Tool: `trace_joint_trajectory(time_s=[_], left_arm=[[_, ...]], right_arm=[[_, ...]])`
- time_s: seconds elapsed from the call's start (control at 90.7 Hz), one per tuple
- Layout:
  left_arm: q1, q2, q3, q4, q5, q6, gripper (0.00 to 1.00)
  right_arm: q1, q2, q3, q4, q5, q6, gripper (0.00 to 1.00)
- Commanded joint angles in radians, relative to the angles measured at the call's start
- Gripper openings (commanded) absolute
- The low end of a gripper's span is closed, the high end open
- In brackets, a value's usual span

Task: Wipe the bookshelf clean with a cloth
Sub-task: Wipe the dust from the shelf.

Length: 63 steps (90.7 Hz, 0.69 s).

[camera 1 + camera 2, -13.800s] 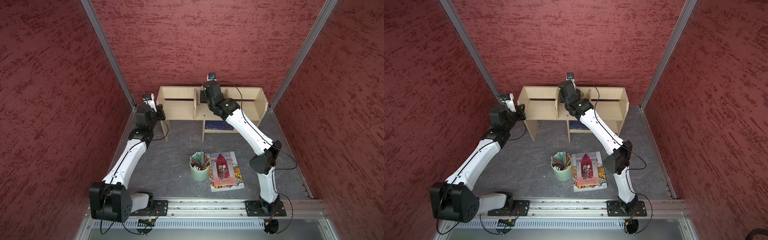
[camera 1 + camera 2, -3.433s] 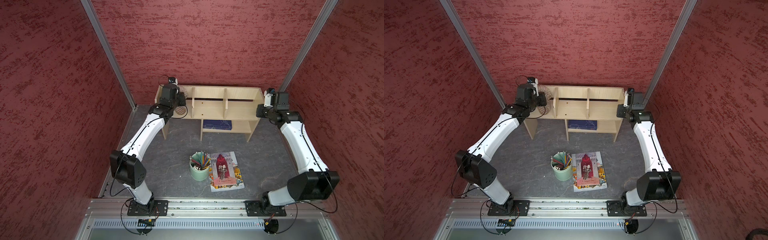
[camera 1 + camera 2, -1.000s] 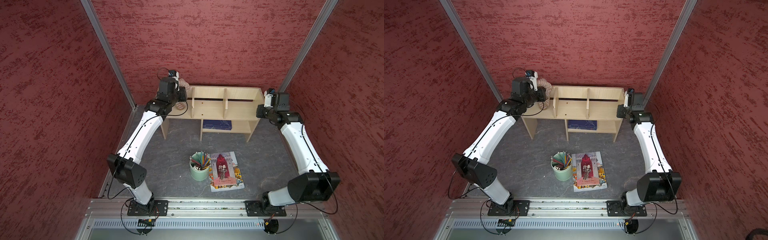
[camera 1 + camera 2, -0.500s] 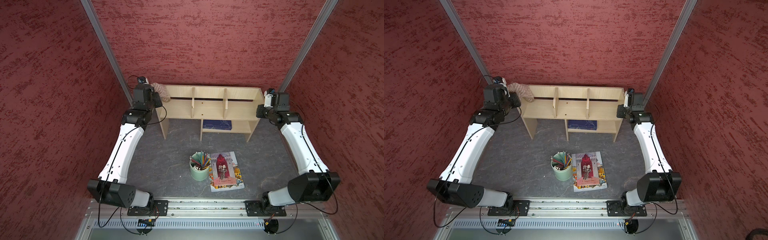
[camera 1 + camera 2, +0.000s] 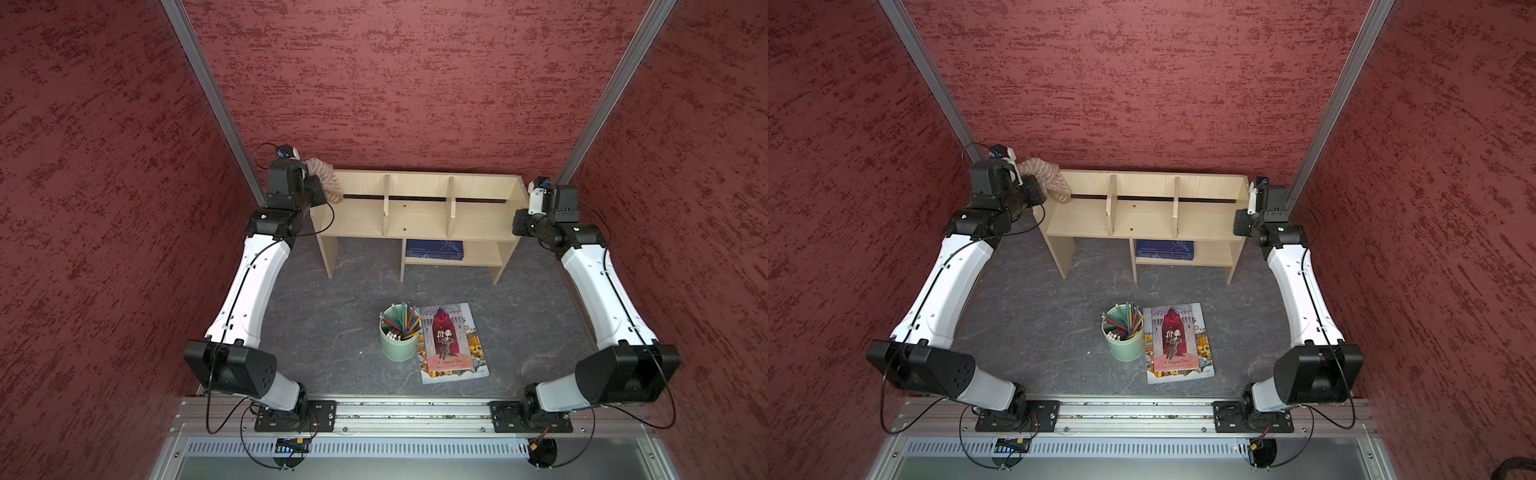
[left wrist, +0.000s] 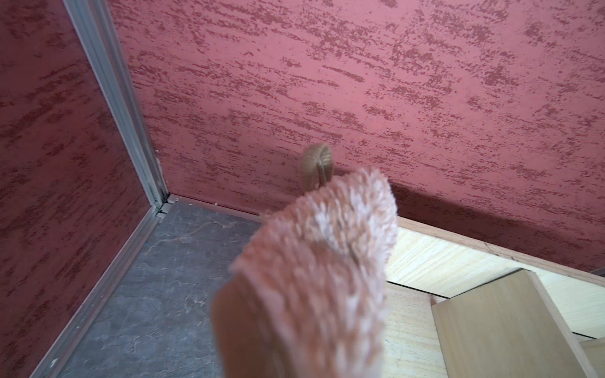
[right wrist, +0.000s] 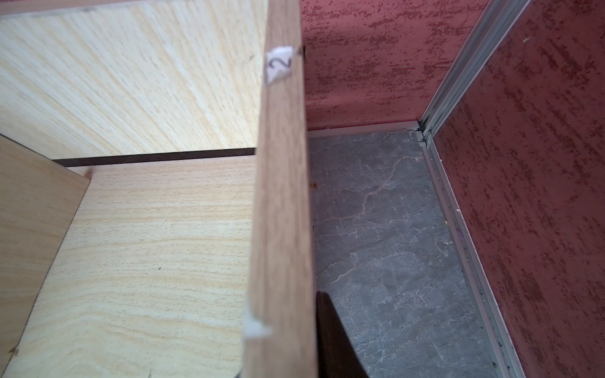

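The light-wood bookshelf (image 5: 415,216) (image 5: 1150,218) stands against the back wall. My left gripper (image 5: 321,190) (image 5: 1040,188) hovers at its left end, shut on the beige-brown striped cloth (image 5: 326,178) (image 5: 1050,176). The cloth hangs over the top of the left side panel and hides the fingers. In the left wrist view the fluffy cloth (image 6: 320,261) fills the foreground. My right gripper (image 5: 521,216) (image 5: 1241,222) (image 7: 284,343) is shut on the bookshelf's right side panel (image 7: 281,196). One dark finger (image 7: 330,333) shows on the panel's outer face.
A green pencil cup (image 5: 399,332) and an illustrated book (image 5: 451,343) lie on the grey floor in front of the shelf. A blue book (image 5: 434,249) rests on the lower shelf. Red walls close in behind and on both sides.
Over the last second my left arm swung left, carrying the cloth from the first compartment to the shelf's left end. The right arm has not moved.
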Motion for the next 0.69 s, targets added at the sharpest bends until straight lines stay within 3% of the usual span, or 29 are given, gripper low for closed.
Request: trace_joint_trajectory(time_s=[0.0,0.121,0.22,0.507,0.683], left_arm=[[0.006,0.045,0.048,0.058,0.089,-0.013,0.00],[0.005,0.067,0.069,0.048,0.097,-0.028,0.00],[0.006,0.005,0.003,0.058,0.084,-0.047,0.00],[-0.034,-0.305,-0.410,0.061,0.038,-0.099,0.00],[-0.037,-0.444,-0.566,0.073,-0.010,-0.137,0.00]], right_arm=[[-0.020,-0.040,-0.002,0.049,-0.091,0.119,0.00],[-0.020,-0.043,-0.004,0.048,-0.091,0.117,0.00],[-0.020,-0.046,-0.007,0.049,-0.085,0.113,0.00],[-0.021,-0.037,-0.011,0.062,-0.094,0.120,0.00],[-0.020,-0.036,-0.015,0.064,-0.092,0.122,0.00]])
